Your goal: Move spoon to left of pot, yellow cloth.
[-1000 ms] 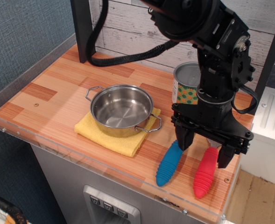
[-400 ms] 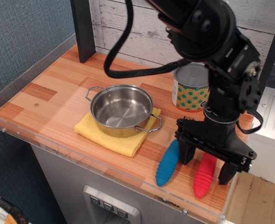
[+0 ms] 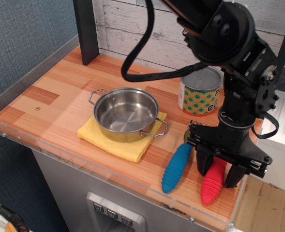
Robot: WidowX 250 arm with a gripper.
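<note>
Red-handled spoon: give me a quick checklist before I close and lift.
1. End effector open: ok, fingers spread.
2. Fingers straddling the spoon: ok, one finger on each side of its red handle.
3. Blue-handled fork clear of fingers: cannot tell, it lies close beside one finger.
4. Finger depth at the handle: cannot tell from this view.
5. Drop zone left of pot and yellow cloth: ok, bare tabletop.
6. Polka-dot can clear of arm: cannot tell.
</note>
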